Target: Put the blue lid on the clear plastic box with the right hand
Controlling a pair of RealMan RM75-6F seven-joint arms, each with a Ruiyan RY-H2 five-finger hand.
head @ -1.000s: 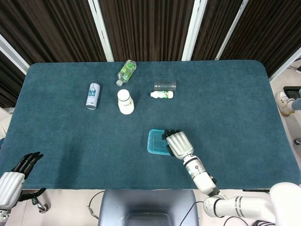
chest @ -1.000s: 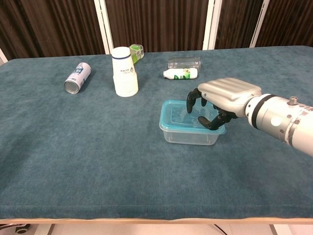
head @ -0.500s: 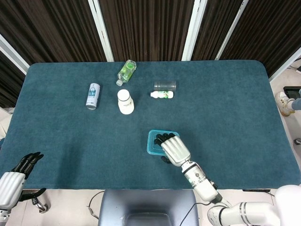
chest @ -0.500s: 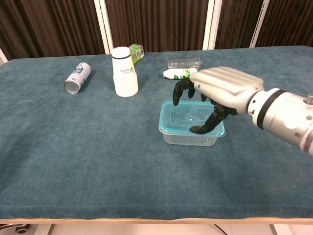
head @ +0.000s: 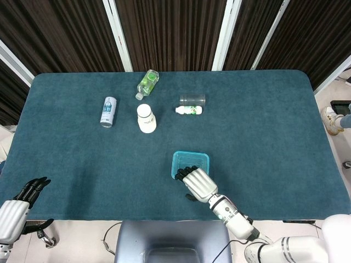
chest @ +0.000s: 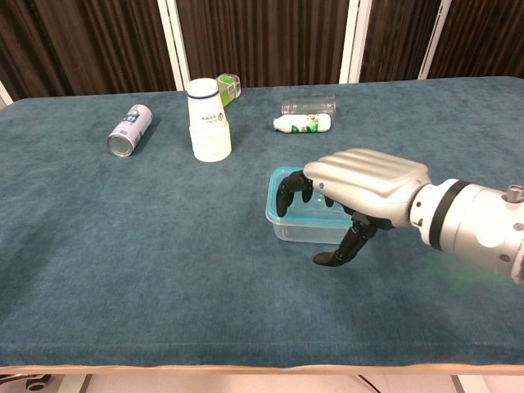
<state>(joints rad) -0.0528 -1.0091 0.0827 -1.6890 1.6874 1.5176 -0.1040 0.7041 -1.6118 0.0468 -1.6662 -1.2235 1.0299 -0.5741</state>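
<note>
The clear plastic box point(head: 193, 162) point(chest: 296, 223) stands near the table's middle front, with the blue lid point(head: 196, 158) point(chest: 286, 178) lying on top of it. My right hand point(head: 196, 183) point(chest: 354, 190) hovers over the box's near edge, palm down, fingers curled and apart, holding nothing. In the chest view its thumb hangs in front of the box. My left hand point(head: 22, 200) hovers by the table's front left corner, fingers extended, empty. The chest view does not show it.
A white cup point(head: 146, 118) point(chest: 208, 119) stands upside down at the back left. Around it lie a can point(head: 108, 111) point(chest: 130, 129), a green bottle point(head: 147, 83), a small white bottle point(head: 189, 110) point(chest: 302, 123) and a clear cylinder point(head: 192, 99) point(chest: 309, 105).
My right hand has drawn back toward the table's front edge, off the lid's top. The lid stays on the box. The left hand has not moved.
</note>
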